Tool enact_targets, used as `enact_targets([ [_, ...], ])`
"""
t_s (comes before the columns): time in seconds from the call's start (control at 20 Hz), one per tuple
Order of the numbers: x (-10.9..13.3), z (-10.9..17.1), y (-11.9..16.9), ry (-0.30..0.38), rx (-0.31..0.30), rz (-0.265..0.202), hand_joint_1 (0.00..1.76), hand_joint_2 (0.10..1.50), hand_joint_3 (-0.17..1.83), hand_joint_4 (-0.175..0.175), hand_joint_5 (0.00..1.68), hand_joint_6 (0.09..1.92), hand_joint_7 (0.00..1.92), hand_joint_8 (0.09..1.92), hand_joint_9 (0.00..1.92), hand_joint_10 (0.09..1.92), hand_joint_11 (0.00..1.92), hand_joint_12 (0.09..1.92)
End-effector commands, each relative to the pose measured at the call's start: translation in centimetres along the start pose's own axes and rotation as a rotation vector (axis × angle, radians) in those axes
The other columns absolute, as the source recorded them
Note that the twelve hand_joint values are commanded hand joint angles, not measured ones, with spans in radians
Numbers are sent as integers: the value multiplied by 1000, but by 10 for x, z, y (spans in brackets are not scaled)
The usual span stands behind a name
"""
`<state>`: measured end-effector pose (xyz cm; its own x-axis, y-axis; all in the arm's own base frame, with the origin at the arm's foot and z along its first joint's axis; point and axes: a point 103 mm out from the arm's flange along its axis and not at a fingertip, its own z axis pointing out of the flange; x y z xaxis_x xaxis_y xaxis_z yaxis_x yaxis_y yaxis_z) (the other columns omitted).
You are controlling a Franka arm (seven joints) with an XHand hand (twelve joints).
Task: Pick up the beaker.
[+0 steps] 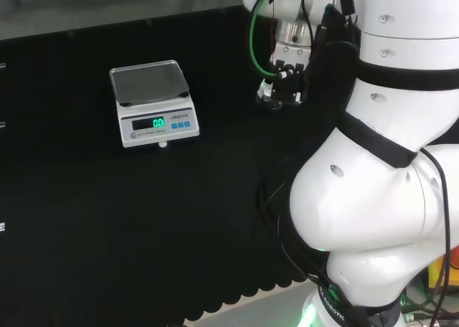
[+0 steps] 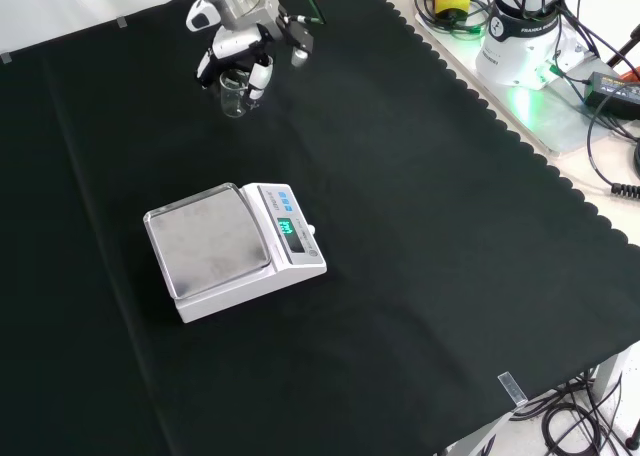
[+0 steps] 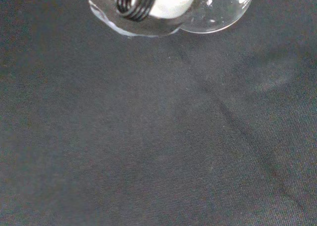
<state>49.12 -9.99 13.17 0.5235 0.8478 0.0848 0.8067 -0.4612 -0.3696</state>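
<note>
A small clear glass beaker stands upright at the far end of the black cloth in the front view, between the fingers of the black and white hand. The fingers curl down on both sides of its wall. From the head view the hand hangs just left of the arm's white links, with the beaker glinting under it. The wrist view catches the beaker's round glass base and a ribbed black finger against it. Whether the base touches the cloth I cannot tell.
A white digital scale with a grey pan sits mid-cloth, nearer the front camera than the beaker, also in the head view as the scale. The arm's base and cables lie beyond the cloth's scalloped right edge.
</note>
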Motion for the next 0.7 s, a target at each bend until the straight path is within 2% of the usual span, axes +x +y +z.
enact_targets([
  [0.05, 12, -19, -21, 0, 37, -7, 1239, 1216, 20, -175, 732, 1347, 771, 1387, 986, 1306, 1186, 1376],
  [0.3, 21, -37, -34, -3, 22, -21, 1215, 1222, 15, -175, 735, 1346, 790, 1376, 1021, 1287, 1199, 1358],
  [0.7, 31, -46, -49, -25, 19, -28, 1213, 1224, 9, -175, 737, 1343, 793, 1372, 1035, 1254, 1216, 1331],
])
